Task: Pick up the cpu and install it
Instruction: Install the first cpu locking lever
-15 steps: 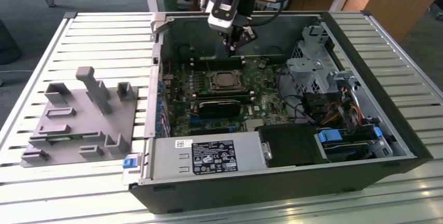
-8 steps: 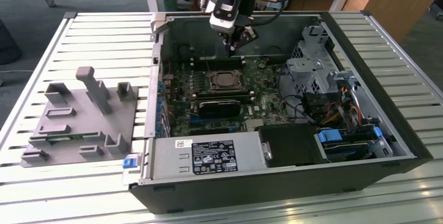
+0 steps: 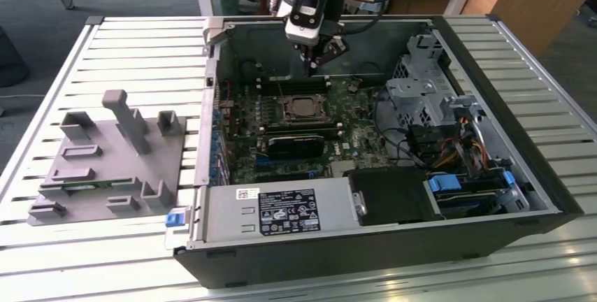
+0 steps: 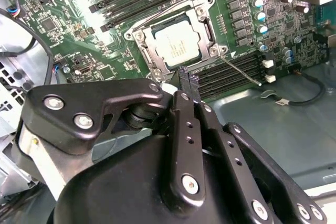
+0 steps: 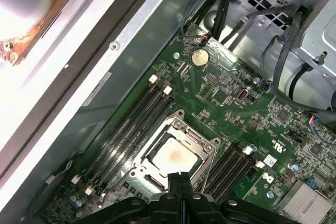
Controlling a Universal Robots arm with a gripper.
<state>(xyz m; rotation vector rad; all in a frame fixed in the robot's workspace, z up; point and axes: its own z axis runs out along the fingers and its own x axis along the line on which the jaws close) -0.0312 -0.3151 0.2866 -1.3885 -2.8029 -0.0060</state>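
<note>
The cpu [image 4: 177, 44] already sits in its socket [image 4: 202, 9] on the motherboard [image 5: 231, 98], metal top up, w/ the socket's load frame around it; it shows in both wrist views, and in the exterior view as the pale square [image 3: 300, 109] mid-board. It looks flat and square to the frame, no corner visibly riding high, though seating can't be confirmed from here.

The gripper [image 4: 188, 85] hangs above the board just beside the socket, over the RAM slots [image 4: 231, 72] toward the case's far wall. Its fingers [image 5: 178, 182] are pressed together, nothing between them, not touching the chip.

Judgement: the placing part looks done and the arm is clear of the part. To do this step well: keep the fingers off the chip's top, stay vertical so nothing drags across the socket, and check all four edges sit level inside the frame before any pressure goes on. The thin retention lever [image 4: 240, 70] lies out to one side, apparently unlatched.

Around this: open PC case [image 3: 522, 197] lying on the slatted bench [image 3: 112, 50], power supply [image 3: 279, 211] nearest the exterior view's camera, grey parts fixture [image 3: 103, 166] on the exterior view's left.
</note>
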